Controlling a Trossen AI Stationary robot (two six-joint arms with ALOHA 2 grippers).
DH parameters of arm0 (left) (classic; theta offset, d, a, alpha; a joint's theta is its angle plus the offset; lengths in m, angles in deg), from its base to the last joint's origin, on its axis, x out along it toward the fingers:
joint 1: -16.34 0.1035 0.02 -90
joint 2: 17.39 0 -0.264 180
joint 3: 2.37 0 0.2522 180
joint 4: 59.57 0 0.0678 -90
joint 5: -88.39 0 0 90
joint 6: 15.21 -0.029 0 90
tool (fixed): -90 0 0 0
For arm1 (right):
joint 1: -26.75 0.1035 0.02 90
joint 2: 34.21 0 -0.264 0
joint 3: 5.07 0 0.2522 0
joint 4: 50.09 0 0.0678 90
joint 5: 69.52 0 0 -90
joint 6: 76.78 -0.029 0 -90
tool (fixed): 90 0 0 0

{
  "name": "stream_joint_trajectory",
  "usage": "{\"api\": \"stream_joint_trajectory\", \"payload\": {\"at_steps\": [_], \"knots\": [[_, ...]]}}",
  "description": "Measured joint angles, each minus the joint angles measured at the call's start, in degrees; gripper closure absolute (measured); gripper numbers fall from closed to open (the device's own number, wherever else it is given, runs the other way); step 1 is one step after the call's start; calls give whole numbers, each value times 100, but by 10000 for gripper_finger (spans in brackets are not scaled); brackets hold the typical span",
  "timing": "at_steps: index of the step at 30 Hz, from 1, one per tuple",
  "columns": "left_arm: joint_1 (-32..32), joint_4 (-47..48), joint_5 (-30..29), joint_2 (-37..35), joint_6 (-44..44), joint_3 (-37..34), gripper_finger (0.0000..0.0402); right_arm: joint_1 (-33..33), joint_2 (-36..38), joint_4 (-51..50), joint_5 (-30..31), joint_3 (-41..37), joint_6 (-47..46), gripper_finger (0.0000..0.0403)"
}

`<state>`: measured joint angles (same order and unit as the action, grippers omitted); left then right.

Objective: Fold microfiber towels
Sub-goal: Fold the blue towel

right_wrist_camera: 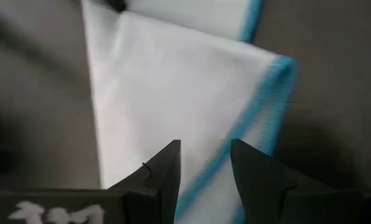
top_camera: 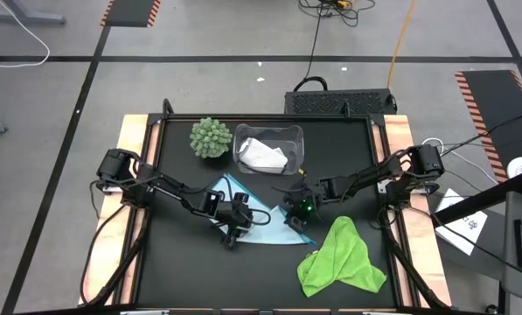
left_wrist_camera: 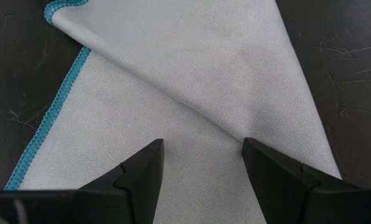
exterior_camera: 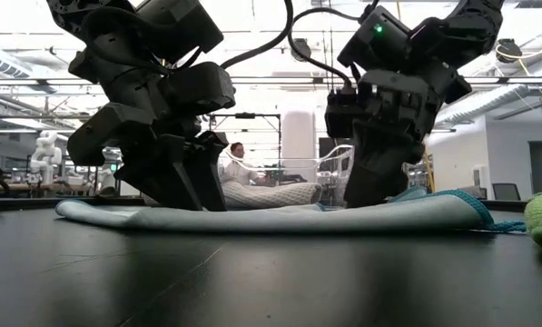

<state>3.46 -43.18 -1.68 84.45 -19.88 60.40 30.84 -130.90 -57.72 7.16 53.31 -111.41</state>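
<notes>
Black tabletop (top_camera: pixel 199 271), open lab behind with a seated person (exterior_camera: pixel 237 163). Light blue towel (top_camera: pixel 256 208) lies mid-table folded into a triangle; lime green towel (top_camera: pixel 341 258) crumpled near right; white towel (top_camera: pixel 262 154) in the clear bin (top_camera: pixel 243 138) at far centre. Both arms reach inward, low over the blue towel. Left gripper (left_wrist_camera: pixel 202 163) spread wide above the cloth, holding nothing. Right gripper (right_wrist_camera: pixel 205 163) part-open over the teal hem.
</notes>
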Motion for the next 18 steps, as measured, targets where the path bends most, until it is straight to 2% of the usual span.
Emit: {"api": "stream_joint_trajectory", "payload": {"at_steps": [10, 18], "knots": [[0, 0, 0, 0, -51, 0, 176, 15, 0, -105, -39, 0, -110, 273], [0, -26, 0, 0, -65, 0, 176, 246, -203, 466, -146, 1, -171, 273]]}}
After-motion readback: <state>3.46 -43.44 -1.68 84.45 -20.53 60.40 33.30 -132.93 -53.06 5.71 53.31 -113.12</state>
